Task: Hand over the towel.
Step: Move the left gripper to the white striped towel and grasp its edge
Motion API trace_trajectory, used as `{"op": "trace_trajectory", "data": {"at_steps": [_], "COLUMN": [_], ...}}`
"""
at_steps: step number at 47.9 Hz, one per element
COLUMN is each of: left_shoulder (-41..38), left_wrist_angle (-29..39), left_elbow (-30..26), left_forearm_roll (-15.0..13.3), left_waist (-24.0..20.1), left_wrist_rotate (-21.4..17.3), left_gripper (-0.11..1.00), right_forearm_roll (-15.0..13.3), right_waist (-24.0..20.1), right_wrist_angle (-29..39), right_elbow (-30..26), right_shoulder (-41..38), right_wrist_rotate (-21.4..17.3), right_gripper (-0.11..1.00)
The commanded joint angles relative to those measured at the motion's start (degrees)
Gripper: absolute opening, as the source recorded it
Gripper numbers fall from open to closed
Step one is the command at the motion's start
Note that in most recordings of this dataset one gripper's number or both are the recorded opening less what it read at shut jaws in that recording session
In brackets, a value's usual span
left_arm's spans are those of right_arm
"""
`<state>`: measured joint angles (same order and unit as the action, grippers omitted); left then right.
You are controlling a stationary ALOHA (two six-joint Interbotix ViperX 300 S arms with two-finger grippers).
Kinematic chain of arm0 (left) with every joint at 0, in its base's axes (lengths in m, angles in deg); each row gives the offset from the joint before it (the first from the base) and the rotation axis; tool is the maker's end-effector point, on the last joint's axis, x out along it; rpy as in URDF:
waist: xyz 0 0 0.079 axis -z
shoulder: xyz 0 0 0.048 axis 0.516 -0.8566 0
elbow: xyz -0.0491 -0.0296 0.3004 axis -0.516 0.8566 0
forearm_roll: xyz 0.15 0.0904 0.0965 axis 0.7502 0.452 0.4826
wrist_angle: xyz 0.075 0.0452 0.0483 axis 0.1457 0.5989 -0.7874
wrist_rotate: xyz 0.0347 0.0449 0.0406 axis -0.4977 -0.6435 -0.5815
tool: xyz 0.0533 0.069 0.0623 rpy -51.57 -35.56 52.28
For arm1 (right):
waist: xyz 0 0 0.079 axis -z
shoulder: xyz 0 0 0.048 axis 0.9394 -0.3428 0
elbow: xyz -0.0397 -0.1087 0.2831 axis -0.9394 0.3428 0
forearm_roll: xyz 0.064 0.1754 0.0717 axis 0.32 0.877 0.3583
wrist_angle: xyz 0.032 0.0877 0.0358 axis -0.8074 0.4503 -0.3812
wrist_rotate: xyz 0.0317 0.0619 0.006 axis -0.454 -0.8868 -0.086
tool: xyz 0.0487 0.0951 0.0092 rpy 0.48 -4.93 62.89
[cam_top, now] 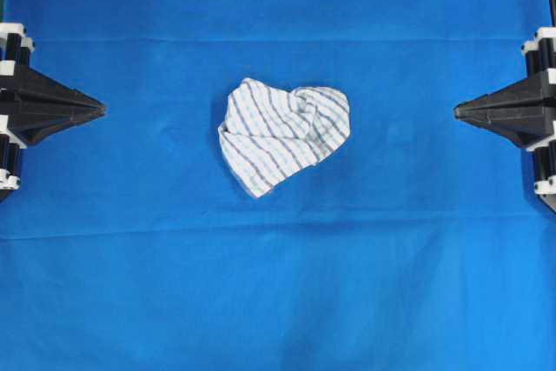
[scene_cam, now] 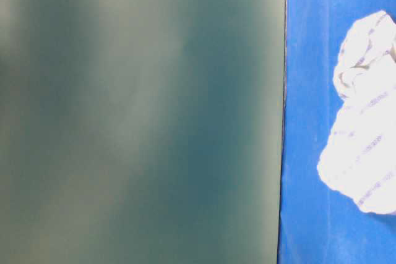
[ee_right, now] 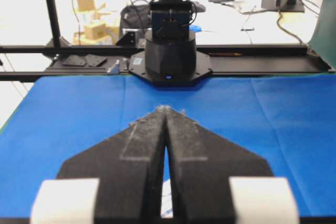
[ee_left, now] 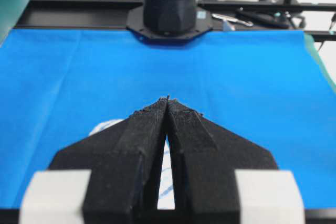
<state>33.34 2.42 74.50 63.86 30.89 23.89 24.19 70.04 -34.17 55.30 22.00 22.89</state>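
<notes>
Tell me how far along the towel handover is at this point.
Nothing looks done yet. The towel lies crumpled in the middle of the blue tablecloth, untouched. The left claw and right claw sit shut at opposite edges, both well clear of it. Nothing is in hand. Left: the reach, the grasp, the lift and the pass between claws.

One towel (cam_top: 282, 135) lay crumpled on one blue tablecloth (cam_top: 278, 293). Two grippers were in sight: the left gripper (cam_top: 100, 109) to the left of the towel and the right gripper (cam_top: 459, 111) to its right, each well apart from it, fingertips pressed together. Each gripper had two black fingers (ee_left: 144, 129). Two arm bases showed, one base (ee_right: 169, 59) in each wrist view.
</notes>
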Motion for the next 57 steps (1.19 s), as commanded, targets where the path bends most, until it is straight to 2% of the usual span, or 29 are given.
{"op": "trace_trajectory", "data": {"at_steps": [1,16,30,34,42,46,49,57], "left_shoulder": [-0.26,-5.45,-20.92,-26.81,-37.44,-42.63,-47.2,-56.78], "left_wrist_angle": [-0.53,-2.29,-1.67,0.26,8.09,9.84,10.81,11.78], "left_elbow": [-1.05,-3.43,-10.99,-13.71,-20.13,-22.5,-24.35,-27.6], "left_forearm_roll": [-0.97,-0.97,-0.97,-0.97,-0.97,-0.97,-0.97,-0.97], "left_waist": [0.44,0.0,-1.05,-1.14,-0.62,0.09,0.7,1.05], "left_wrist_rotate": [0.09,-0.88,-0.88,-0.18,-0.09,-0.7,-0.79,-0.62], "left_gripper": [0.0,0.0,0.02,0.17,0.69,0.87,0.93,0.93], "right_forearm_roll": [0.0,0.0,0.0,0.09,0.09,0.09,0.09,0.09], "right_waist": [0.09,0.09,0.26,0.53,0.79,0.79,0.79,0.88], "right_wrist_angle": [-0.44,-0.35,-0.35,-0.09,0.62,1.14,1.49,2.64], "right_elbow": [-1.76,-1.85,-1.67,-1.76,-1.58,-1.58,-1.49,-1.41], "right_shoulder": [-0.44,-0.53,-0.62,-0.62,-0.88,-1.23,-1.41,-1.58], "right_wrist_rotate": [0.53,0.35,-0.09,-0.09,-0.18,-0.26,-0.26,-0.26], "right_gripper": [0.0,0.0,0.0,0.0,0.0,0.0,0.0,0.0]}}
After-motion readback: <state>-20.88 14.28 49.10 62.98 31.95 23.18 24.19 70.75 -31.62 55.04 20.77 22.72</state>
